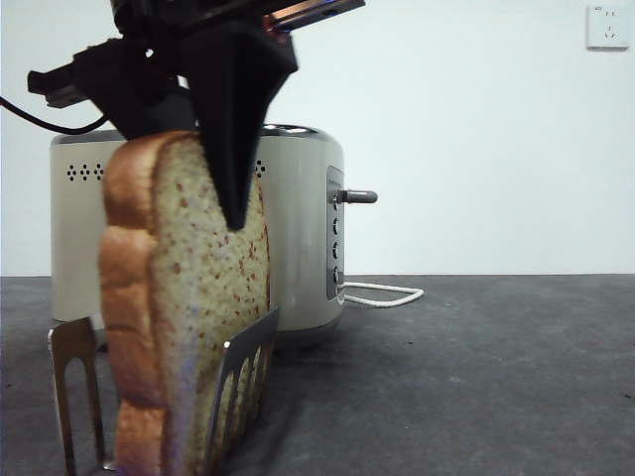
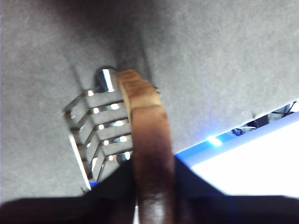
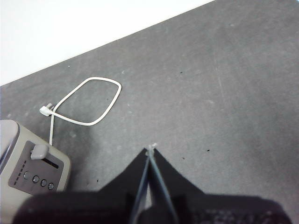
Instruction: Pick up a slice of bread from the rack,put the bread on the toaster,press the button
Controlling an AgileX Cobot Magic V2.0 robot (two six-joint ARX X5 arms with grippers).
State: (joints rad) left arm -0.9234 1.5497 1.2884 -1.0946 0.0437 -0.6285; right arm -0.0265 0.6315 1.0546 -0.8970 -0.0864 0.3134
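Behind the slice of bread [image 1: 184, 297] in left end effector's [image 1: 235, 213] grasp, toaster [image 1: 298, 238] half hidden; right end effector [image 3: 150, 151] clenched.

Table [image 1: 496, 377]: dark grey, matte, fine speckles/light flecks across surface; fills lower part of front view and most of both wrist views.

Wall [image 1: 476, 129]: plain white, behind table; meets far table edge in a straight line.

Wall socket [image 1: 607, 27]: white plate, upper right corner of front view, on wall, well above table level.

Power cord [image 3: 86, 105]: white, lying flat on table in an open loop; plug end [image 3: 45, 110] rests beside loop, prongs visible. In front view cord shows as a low flat loop on the tabletop, near far edge.
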